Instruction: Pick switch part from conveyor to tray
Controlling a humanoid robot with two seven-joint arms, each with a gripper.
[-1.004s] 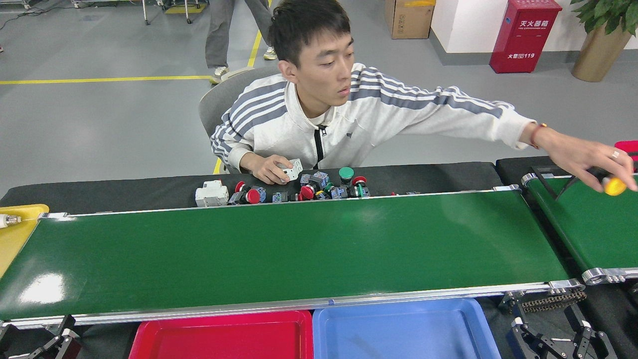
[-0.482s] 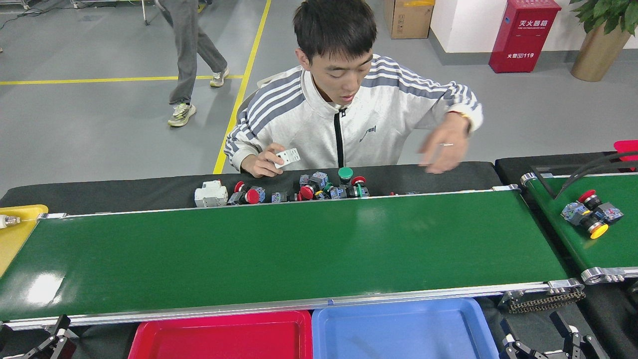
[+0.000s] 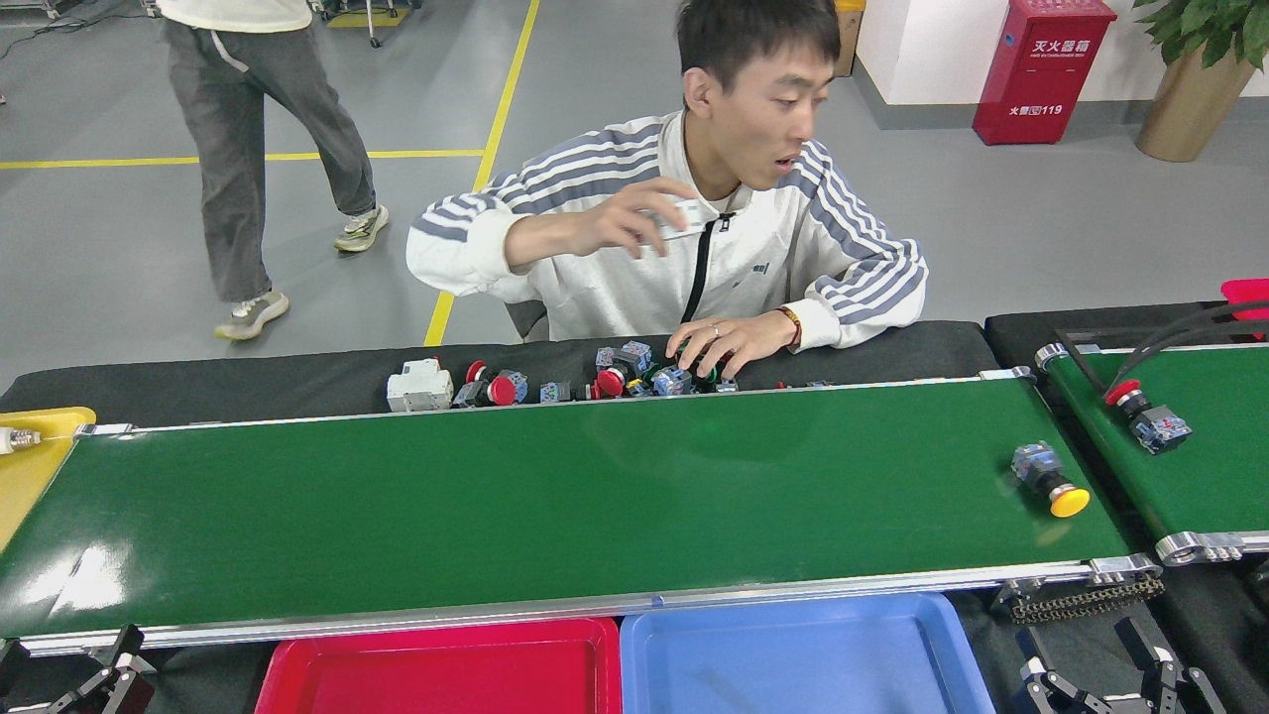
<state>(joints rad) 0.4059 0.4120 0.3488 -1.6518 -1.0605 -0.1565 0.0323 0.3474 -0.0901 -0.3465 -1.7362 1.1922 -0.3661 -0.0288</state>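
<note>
A switch part (image 3: 1049, 481) with a yellow cap and a grey-blue body lies on its side at the right end of the conveyor (image 3: 555, 496), the long glossy dark-green belt. Below the belt's near rail sit a red tray (image 3: 436, 679) and a blue tray (image 3: 803, 664), both showing bare floors. My right gripper (image 3: 1100, 679) is low at the bottom right, below the belt's end, its black fingers apart and holding nothing. My left gripper (image 3: 94, 684) shows only partly at the bottom left corner.
A second green belt (image 3: 1190, 466) at the right carries a red-capped switch (image 3: 1140, 416). A seated person rests a hand (image 3: 714, 347) on a pile of switches (image 3: 555, 382) behind the conveyor. A yellow tray (image 3: 40, 446) sits at the far left. Another person walks behind.
The yellow-capped switch has passed from the right belt onto the conveyor's right end. The person's far hand came back to the pile and the other hand rose with a white part.
</note>
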